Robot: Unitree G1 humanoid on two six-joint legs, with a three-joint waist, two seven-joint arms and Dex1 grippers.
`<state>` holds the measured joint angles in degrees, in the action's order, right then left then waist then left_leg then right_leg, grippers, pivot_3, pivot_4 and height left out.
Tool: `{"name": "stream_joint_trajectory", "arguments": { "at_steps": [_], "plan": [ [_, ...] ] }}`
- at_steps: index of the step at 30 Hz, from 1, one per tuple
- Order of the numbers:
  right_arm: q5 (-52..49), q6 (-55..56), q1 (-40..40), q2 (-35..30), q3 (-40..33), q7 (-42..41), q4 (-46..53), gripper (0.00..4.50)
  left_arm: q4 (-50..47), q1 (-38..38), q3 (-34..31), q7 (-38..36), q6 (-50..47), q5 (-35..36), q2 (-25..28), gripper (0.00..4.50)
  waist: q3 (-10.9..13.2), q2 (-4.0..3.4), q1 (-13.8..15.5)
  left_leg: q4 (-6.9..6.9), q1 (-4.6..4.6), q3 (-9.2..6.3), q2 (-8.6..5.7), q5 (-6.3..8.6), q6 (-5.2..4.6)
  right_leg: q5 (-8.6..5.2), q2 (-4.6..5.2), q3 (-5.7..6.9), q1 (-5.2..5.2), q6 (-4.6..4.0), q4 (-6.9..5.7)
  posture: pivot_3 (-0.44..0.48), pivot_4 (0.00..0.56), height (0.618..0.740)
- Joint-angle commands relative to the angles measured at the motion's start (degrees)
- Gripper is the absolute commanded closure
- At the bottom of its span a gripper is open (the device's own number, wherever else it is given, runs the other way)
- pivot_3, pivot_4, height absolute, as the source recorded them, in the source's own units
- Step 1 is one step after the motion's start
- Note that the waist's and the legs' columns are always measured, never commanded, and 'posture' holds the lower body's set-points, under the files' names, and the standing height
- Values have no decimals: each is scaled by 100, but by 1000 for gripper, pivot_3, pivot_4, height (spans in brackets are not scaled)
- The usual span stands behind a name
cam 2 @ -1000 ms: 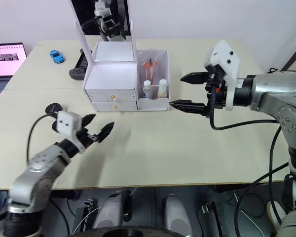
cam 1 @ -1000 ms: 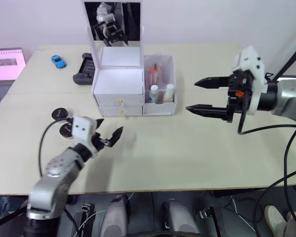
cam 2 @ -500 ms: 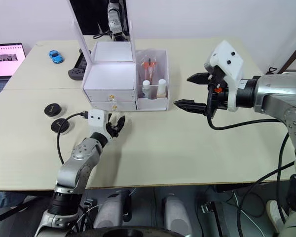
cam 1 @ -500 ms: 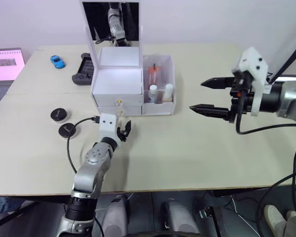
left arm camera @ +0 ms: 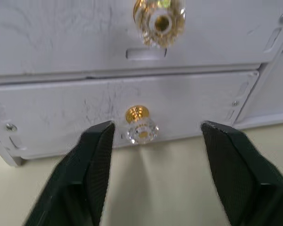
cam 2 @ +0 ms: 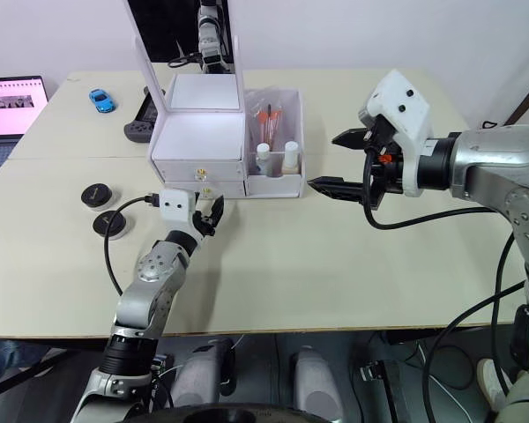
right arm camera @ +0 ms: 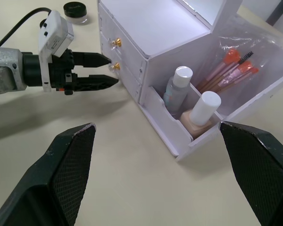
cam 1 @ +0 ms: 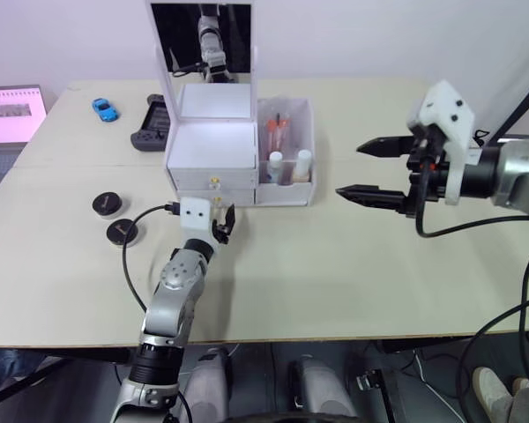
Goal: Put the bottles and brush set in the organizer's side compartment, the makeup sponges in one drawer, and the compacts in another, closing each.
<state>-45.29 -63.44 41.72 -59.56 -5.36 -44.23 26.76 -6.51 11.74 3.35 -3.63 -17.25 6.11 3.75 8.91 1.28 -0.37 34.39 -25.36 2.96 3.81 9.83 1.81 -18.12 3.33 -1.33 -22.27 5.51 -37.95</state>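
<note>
On the beige table (cam 1: 335, 264), the organizer (cam 1: 213, 154) stands at twelve o'clock from the released left gripper (cam 1: 222, 224), whose fingers straddle the lower drawer's knob (left arm camera: 141, 128) dead ahead, while the right gripper (cam 1: 370, 167), also spread, hangs well off at three o'clock.

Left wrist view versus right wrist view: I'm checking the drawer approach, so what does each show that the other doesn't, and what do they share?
Left wrist view alone: the lower drawer's gold knob seen close up, sitting between the open left end effector fingers, untouched.

Right wrist view alone: the two bottles and the brush set standing in the side compartment, a black compact on the table, and the open right end effector.

Shared: the organizer front, both drawers shut, both knobs, and the left end effector at the lower knob.
</note>
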Motion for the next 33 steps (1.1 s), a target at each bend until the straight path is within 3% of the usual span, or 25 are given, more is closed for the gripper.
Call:
{"name": "stream_joint_trajectory", "arguments": {
  "at_steps": [1, 3, 4, 16, 19, 23, 33],
  "plan": [
    [12, 42, 185, -21, -78, 13, 101, 0, -21, 137, 18, -10, 127, -120, -11, 3309, 0, 0, 4, 0, 0, 0, 0, 0, 0, 0, 0, 0, 0, 0, 0, 0, 150, 740],
    [26, 51, 192, -23, -66, 10, 102, 0, 14, 147, 25, -11, 114, -156, -13, 4353, -2, -4, 26, 0, 0, -1, 0, 0, 0, 0, 0, 1, 1, 0, 0, 0, 150, 740],
    [34, 61, 208, -22, -64, 5, 90, 0, 30, 156, 39, -19, 108, -170, -19, 4475, -3, -4, 38, 1, 2, 0, 0, 0, 0, 0, 0, 1, 2, 0, 0, 0, 150, 740],
    [96, 156, 173, 71, -32, -2, 20, 0, -457, -65, 43, -188, -96, -146, 11, 4475, -3, -4, 104, 1, 1, 0, 1, 0, 0, 0, 1, 0, 0, -2, 0, 0, 150, 740],
    [122, 167, 149, 120, -11, 3, 24, 0, -542, -50, -19, -193, -83, -63, -80, 3611, -2, -4, 108, 2, 0, 0, 1, 0, 0, 0, 1, 0, 1, -3, 0, 0, 150, 740],
    [110, 123, 125, 140, -34, -3, 49, 0, -532, -11, -3, -185, -152, -113, -113, 1596, -2, -4, 105, 2, 0, 1, 0, 0, 0, 0, 2, 0, 0, -2, 1, 0, 150, 740],
    [89, 25, 97, 125, -111, 24, 104, 0, -255, 182, 18, -84, -217, -213, -273, 1596, -2, -4, 105, 2, 0, 0, 0, 0, 0, 0, 0, 0, 0, -2, 1, 0, 150, 740]
  ]
}}
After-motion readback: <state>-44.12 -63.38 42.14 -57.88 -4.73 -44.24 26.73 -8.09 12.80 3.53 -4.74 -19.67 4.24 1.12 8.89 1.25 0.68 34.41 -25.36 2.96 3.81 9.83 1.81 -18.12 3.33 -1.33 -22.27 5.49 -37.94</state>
